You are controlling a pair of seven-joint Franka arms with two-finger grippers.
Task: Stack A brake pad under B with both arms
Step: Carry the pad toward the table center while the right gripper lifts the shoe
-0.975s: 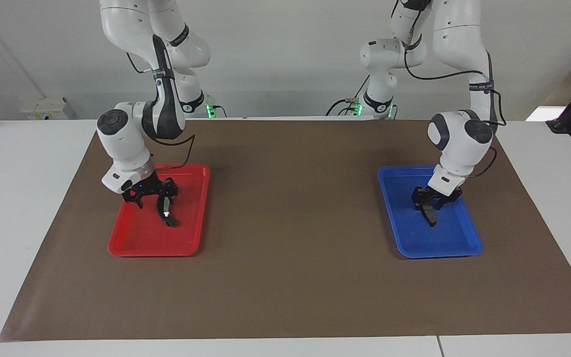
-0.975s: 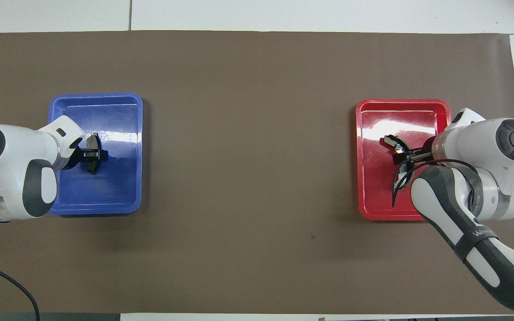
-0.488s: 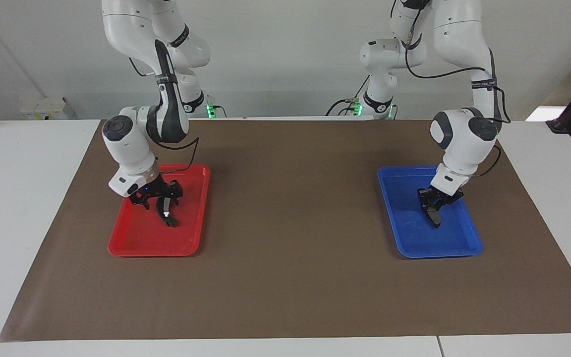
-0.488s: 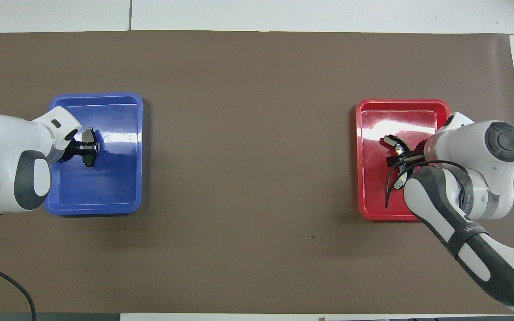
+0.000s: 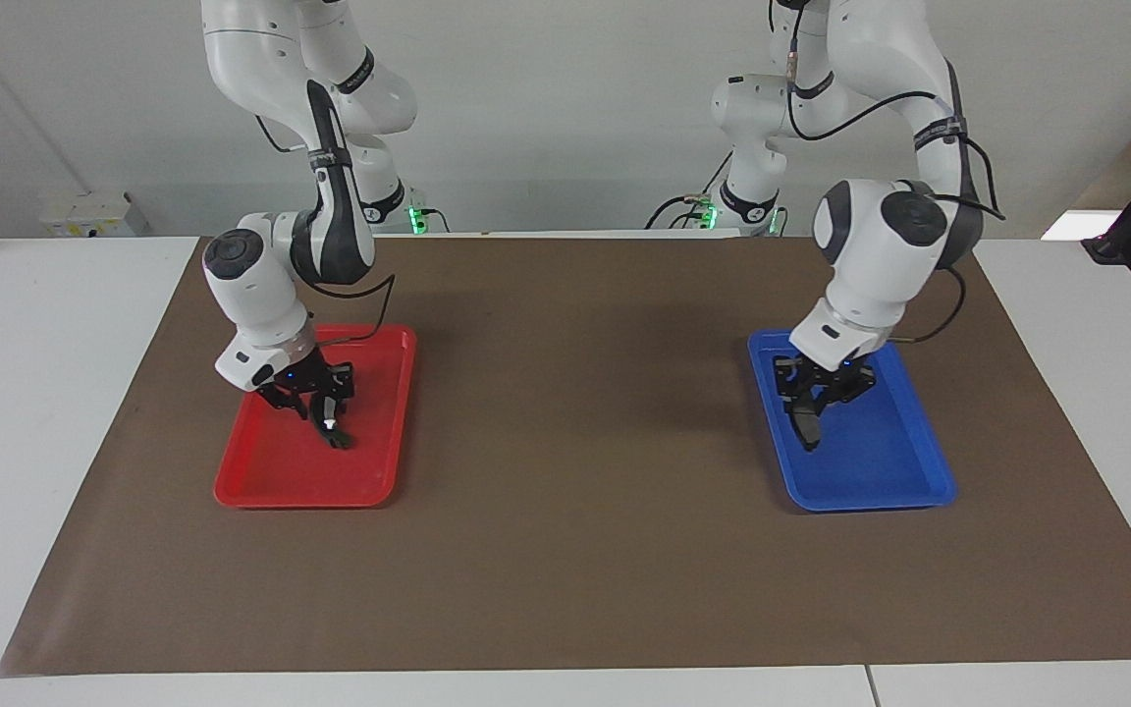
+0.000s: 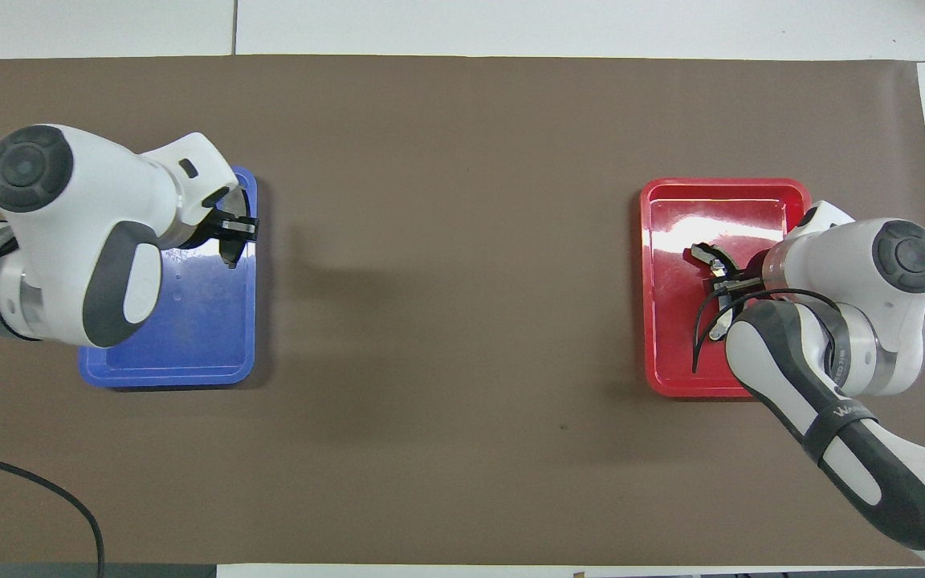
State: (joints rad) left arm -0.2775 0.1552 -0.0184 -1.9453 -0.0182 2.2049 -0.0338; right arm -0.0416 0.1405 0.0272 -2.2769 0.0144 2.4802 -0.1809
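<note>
The A brake pad (image 5: 807, 430), short and all dark, hangs from my left gripper (image 5: 814, 403), which is shut on it above the blue tray (image 5: 919, 471), over the tray's edge toward the right arm's end. In the overhead view the left gripper (image 6: 234, 233) and pad (image 6: 230, 253) sit over that same tray edge (image 6: 189, 353). My right gripper (image 5: 315, 398) is closing on B (image 5: 332, 430), the long curved piece with a pale strip, inside the red tray (image 5: 261, 481). B's lower end is at or just above the tray floor. B (image 6: 703, 255) shows beside the right gripper (image 6: 723, 277) in the overhead view.
Both trays lie on a brown mat (image 5: 575, 491) that covers the table, the red tray (image 6: 671, 353) at the right arm's end. The wide stretch of mat (image 6: 446, 321) between the trays is bare. A black cable (image 6: 699, 321) loops over the red tray.
My left gripper has lifted the short pad off the blue tray's floor and carried it toward the middle of the table. My right gripper at B has barely moved.
</note>
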